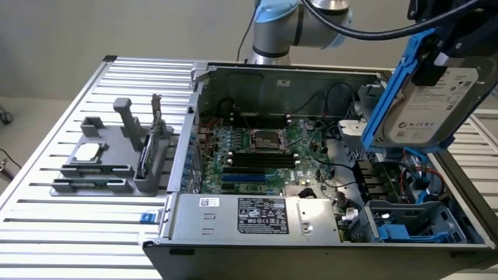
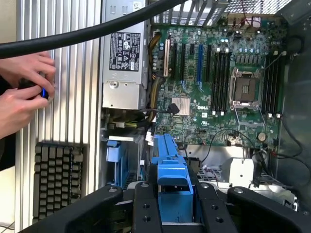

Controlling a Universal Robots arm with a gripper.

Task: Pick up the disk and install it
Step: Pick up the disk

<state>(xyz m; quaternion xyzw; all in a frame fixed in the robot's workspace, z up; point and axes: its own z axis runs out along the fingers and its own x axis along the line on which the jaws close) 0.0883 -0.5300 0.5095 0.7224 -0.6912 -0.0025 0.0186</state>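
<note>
Gripper (image 2: pixel 172 206): its black fingers (image 2: pixel 146 208) are clamped on either side of the blue carrier, holding the disk (image 1: pixel 432 108).
Disk: it hangs tilted in the air, label outward, above the exterior view's right end of the open computer case (image 1: pixel 280 73), and touches nothing there.
Beneath the disk: a drive bay (image 1: pixel 412 224) with blue plastic parts, with loose cables (image 1: pixel 420 175) beside it.
Case interior: the motherboard (image 1: pixel 260 154) lies flat and the power-supply box (image 1: pixel 257 217) sits along the near edge.
Overhead: a thick black cable (image 2: pixel 73 36) crosses the wrist view.
Table (image 1: pixel 78 233): a grey fixture (image 1: pixel 116 157) carries a small square chip (image 1: pixel 86 153), well apart from the disk.
Person: two hands (image 2: pixel 22 92) near a keyboard (image 2: pixel 56 179) hold something small and dark, perhaps blue-tipped.
</note>
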